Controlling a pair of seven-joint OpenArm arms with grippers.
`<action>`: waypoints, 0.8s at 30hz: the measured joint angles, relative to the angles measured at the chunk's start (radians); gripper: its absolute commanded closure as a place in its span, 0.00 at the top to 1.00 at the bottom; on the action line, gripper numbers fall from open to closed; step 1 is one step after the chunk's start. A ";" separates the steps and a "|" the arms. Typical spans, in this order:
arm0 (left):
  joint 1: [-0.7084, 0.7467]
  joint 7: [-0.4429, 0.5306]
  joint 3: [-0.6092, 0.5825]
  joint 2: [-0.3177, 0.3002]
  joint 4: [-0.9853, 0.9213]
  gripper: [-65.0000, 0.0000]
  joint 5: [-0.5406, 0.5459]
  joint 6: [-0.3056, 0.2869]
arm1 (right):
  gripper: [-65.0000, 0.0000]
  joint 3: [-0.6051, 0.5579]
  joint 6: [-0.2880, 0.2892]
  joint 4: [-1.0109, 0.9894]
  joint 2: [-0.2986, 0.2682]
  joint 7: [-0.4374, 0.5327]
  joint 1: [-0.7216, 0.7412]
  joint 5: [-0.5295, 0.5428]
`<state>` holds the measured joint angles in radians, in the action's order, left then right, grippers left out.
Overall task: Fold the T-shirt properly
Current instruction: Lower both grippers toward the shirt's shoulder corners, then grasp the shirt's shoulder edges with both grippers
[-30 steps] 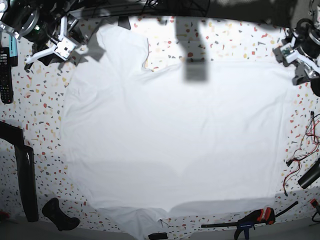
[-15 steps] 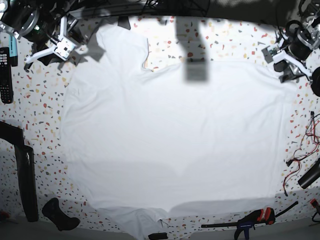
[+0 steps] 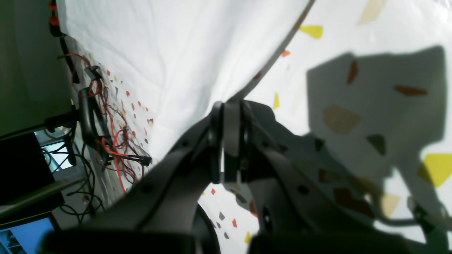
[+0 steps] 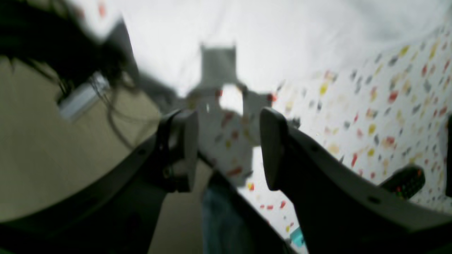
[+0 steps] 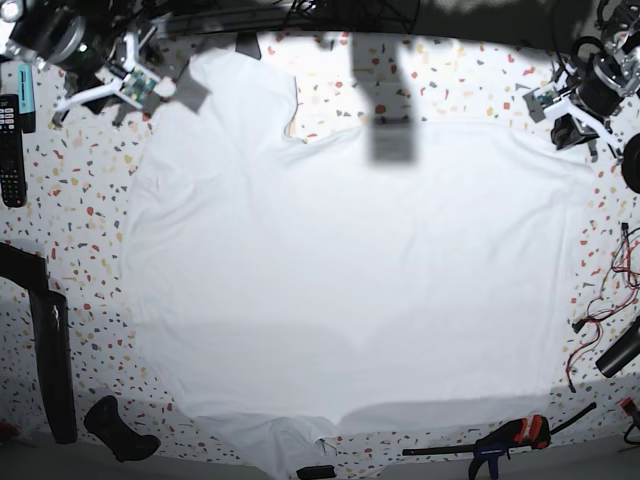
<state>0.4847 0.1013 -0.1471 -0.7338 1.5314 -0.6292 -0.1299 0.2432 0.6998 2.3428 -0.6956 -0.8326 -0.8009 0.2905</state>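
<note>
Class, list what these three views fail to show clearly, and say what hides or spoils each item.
- Left gripper, left wrist view: whether any T-shirt cloth is pinched; its own fingers hide the contact.
- Right wrist view: everything beyond the right gripper is blurred.
- Base view: the T-shirt's lower hem is cut off by the bottom edge.

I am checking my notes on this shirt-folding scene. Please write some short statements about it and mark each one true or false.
1. The T-shirt lies spread flat on the terrazzo tabletop. True.
2. The left gripper is wide open. False: its jaws are shut, at the shirt's edge.
3. The right gripper is open and holds nothing. True.
4. A remote control lies on the shirt. False: it lies on the tabletop, apart from the shirt.
5. Red wires lie beside the shirt. True.
</note>
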 measured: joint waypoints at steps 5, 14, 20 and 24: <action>0.000 0.000 0.000 0.000 0.000 0.00 0.000 0.000 | 0.43 -0.177 0.000 0.000 0.000 0.066 0.002 -0.170; 0.000 0.000 0.000 0.002 0.000 0.00 0.001 0.002 | 0.43 -0.416 0.002 -0.102 0.000 0.108 0.085 -0.367; 0.000 0.000 0.000 0.002 0.000 0.00 0.001 0.001 | 0.43 -0.503 -0.007 -0.191 0.000 0.126 0.153 -0.479; 0.000 0.000 0.000 0.002 0.000 0.00 0.000 0.000 | 0.43 -0.512 -0.006 -0.191 0.000 0.137 0.167 -0.475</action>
<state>0.4847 0.1009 -0.1471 -0.7319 1.5314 -0.6289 -0.1295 -0.2691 0.6933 2.1521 -0.6952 -0.6960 -0.6342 -0.1848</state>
